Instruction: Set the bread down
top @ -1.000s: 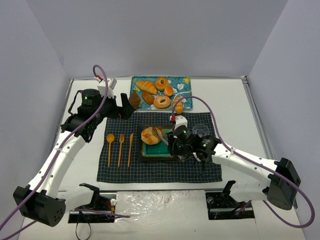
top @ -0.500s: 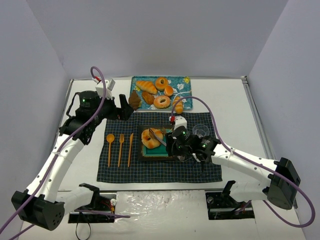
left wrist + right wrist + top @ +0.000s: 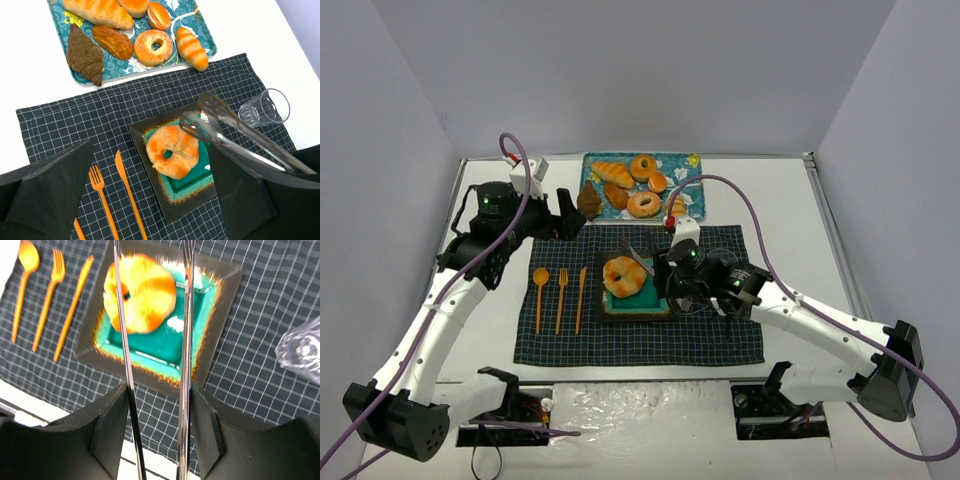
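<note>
The bread [image 3: 623, 276], round and golden-orange with cream streaks, lies on the teal plate [image 3: 605, 312] with its dark rim. It also shows in the left wrist view [image 3: 172, 151] and the right wrist view [image 3: 142, 292]. My right gripper [image 3: 682, 275] [image 3: 159, 390] is shut on a pair of tongs [image 3: 235, 132]. The tongs' arms stand spread above the bread's right side and hold nothing. My left gripper [image 3: 570, 215] [image 3: 150, 147] hangs open and empty, high over the mat's far left.
A blue patterned tray [image 3: 695, 165] with several pastries sits behind the plate. A clear glass [image 3: 722, 260] [image 3: 264, 107] stands right of the plate. An orange spoon, fork and knife [image 3: 560, 298] lie left of it on the checked dark mat [image 3: 720, 345].
The tongs have spread and come off the bread, which stays on the plate. My right gripper has drawn back and up to the right. The left arm shifted slightly.
</note>
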Robot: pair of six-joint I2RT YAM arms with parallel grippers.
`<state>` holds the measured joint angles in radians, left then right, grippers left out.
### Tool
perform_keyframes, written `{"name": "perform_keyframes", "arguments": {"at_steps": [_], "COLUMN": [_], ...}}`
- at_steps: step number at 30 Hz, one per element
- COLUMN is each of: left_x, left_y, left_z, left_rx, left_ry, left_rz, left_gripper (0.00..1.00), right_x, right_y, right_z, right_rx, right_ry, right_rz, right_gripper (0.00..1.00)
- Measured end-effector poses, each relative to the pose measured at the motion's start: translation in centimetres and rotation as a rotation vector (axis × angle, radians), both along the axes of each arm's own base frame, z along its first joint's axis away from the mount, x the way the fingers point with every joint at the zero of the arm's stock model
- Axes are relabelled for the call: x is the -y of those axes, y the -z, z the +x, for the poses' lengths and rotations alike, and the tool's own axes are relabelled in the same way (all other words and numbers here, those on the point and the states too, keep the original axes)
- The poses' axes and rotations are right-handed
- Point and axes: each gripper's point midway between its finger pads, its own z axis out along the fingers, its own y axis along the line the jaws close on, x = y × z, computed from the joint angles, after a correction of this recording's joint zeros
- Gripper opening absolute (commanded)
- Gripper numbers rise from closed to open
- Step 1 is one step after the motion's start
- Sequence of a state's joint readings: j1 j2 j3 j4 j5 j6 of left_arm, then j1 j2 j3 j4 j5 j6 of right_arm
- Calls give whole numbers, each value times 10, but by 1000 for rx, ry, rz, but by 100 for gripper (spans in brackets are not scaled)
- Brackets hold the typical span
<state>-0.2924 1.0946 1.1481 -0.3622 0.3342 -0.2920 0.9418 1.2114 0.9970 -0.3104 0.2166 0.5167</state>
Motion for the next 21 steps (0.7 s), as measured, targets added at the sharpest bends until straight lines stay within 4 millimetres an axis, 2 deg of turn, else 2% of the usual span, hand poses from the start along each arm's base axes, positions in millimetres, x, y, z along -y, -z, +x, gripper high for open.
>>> {"name": "perform_keyframes", "arguments": {"at_steps": [5, 8, 13, 16, 21], "left_x": [-2, -4, -7, -9, -9], "left_y": [0, 0, -1, -2, 1], "left_z": [1, 2, 4, 5, 5], "left_rx": [0, 1, 4, 6, 1], "left_ry": [-6, -11, -23, -26, -27], "left_rz": [0, -1, -3, -7, -7], "left_gripper": [97, 97, 97, 97, 97], "right_x": [9, 30, 103, 144, 201], "right_y": [-26, -34, -38, -31, -15], "right_z": [22, 48, 116, 144, 179], "right_rx": [54, 68, 84, 76, 46], "right_ry": [57, 133, 372, 484, 615], "right_rz": [18, 12, -23, -48, -54], "right_gripper": [47, 48, 48, 47, 47]}}
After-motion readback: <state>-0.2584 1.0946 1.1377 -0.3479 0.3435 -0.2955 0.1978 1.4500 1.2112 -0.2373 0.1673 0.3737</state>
